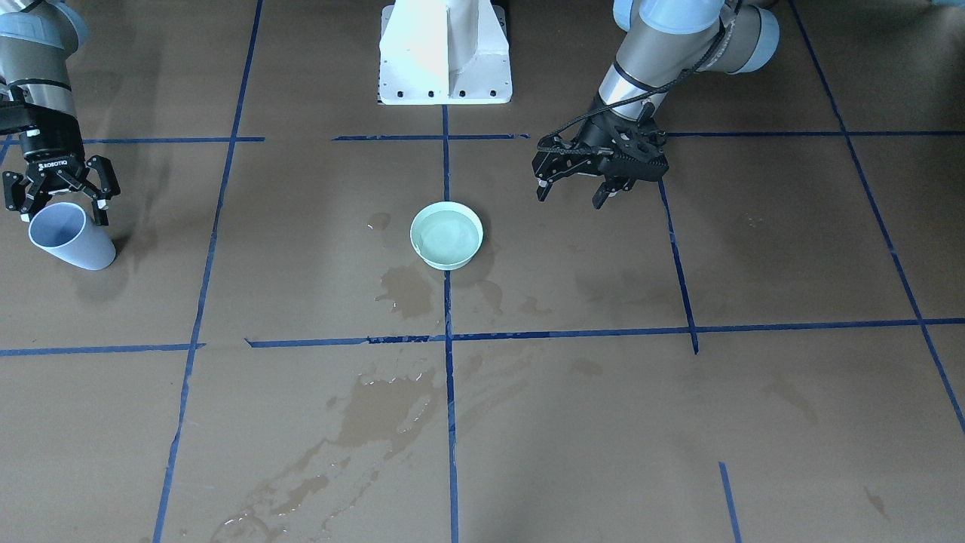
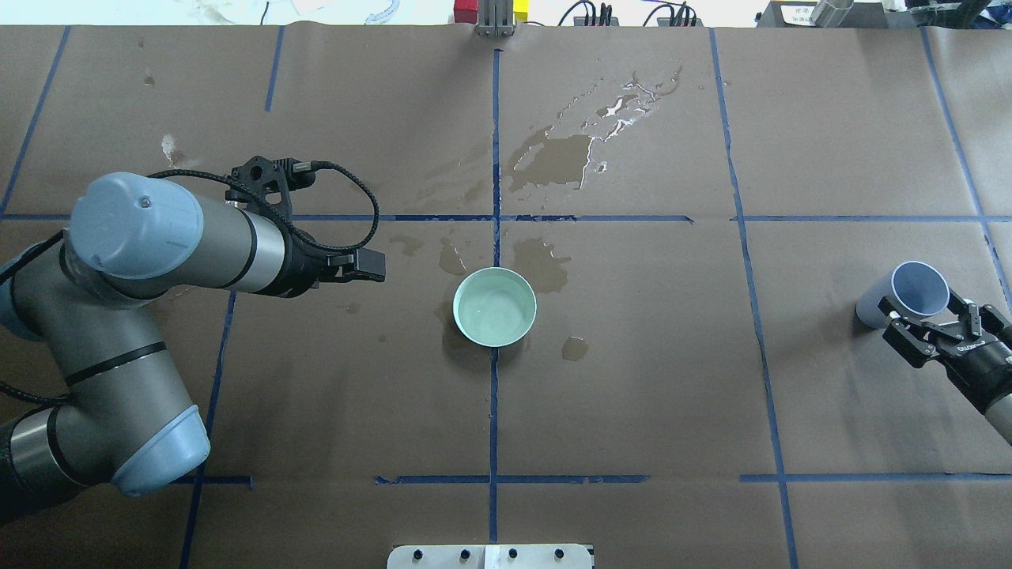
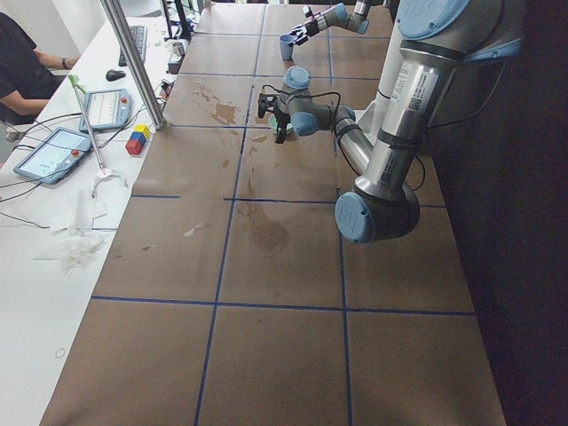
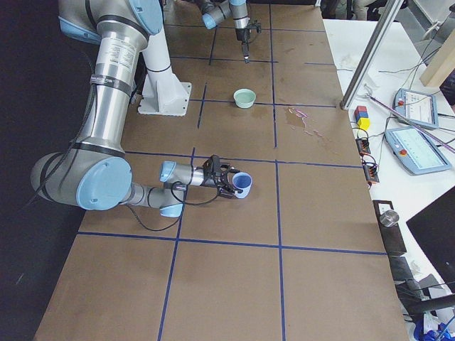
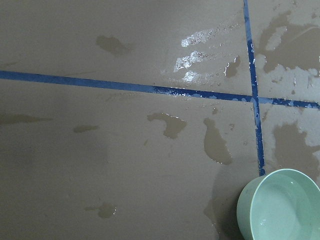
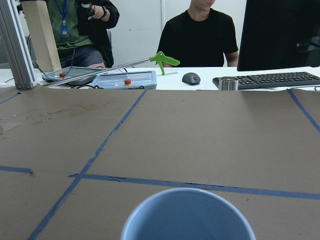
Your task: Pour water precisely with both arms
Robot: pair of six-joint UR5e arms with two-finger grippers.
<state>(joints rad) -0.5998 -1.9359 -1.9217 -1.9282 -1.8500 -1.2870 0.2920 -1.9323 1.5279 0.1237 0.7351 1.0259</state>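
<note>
The right gripper [image 1: 64, 217] has its fingers spread wide on either side of a blue cup [image 1: 79, 245]; whether they touch it is unclear. The water [image 1: 446, 235] lies in a green bowl [image 1: 445, 261] at mid-table [image 1: 754, 249]. Farther off, the left gripper [image 1: 569, 200] hangs parted, holding nothing.

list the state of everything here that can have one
bowl: upright, holding water
water: shallow pool inside the bowl
cup: tilted, looks empty
right claw: open, straddling the cup's rim
left claw: open, empty, clear of the bowl
spill patches: wet, spread around the bowl
</note>
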